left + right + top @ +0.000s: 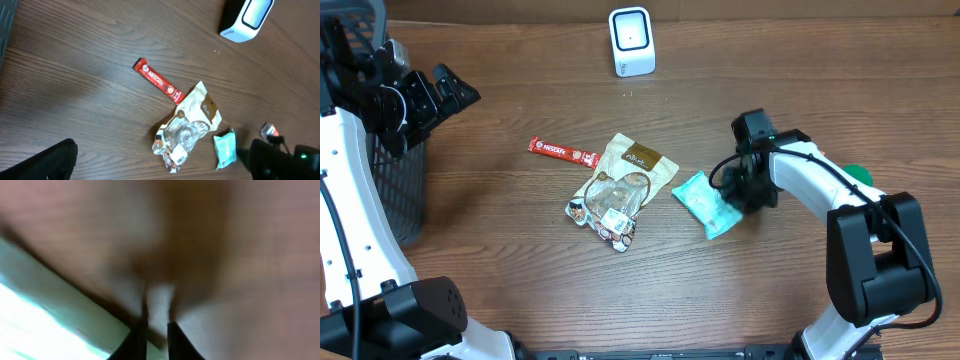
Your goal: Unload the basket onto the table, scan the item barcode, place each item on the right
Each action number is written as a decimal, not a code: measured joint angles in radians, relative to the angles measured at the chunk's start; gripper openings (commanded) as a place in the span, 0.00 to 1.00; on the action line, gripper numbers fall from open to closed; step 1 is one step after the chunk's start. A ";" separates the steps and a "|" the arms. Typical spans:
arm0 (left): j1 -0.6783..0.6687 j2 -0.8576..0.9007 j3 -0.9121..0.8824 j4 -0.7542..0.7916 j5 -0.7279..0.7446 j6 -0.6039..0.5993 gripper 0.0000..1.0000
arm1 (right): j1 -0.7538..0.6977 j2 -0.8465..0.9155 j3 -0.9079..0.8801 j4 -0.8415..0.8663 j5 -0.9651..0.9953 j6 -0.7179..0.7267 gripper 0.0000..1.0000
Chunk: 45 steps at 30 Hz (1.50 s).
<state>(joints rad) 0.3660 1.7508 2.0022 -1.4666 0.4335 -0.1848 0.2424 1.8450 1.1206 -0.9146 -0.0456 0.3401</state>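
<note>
The item, a teal packet (707,205) (225,148) (40,315), lies flat on the wooden table right of centre. My right gripper (748,195) (156,330) is down at the packet's right edge. Its fingers stand almost together and the packet's edge runs between them. The right wrist view is blurred. The white barcode scanner (631,40) (247,17) stands upright at the table's far edge. My left gripper (440,95) (160,167) hangs high at the far left, wide open and holding nothing.
A red Nescafe stick (563,152) (159,81) and a brown-and-clear snack bag (625,180) (187,125) lie left of the packet. A black mesh basket (395,185) stands at the left edge. Something green (860,173) shows behind the right arm.
</note>
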 measured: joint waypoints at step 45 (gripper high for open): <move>0.000 0.000 0.000 0.000 0.000 0.000 1.00 | 0.386 0.013 0.080 0.224 0.059 0.113 0.04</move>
<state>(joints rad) 0.3660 1.7508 2.0022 -1.4670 0.4335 -0.1848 0.6281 1.8580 1.2003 -0.6907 0.0135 0.4530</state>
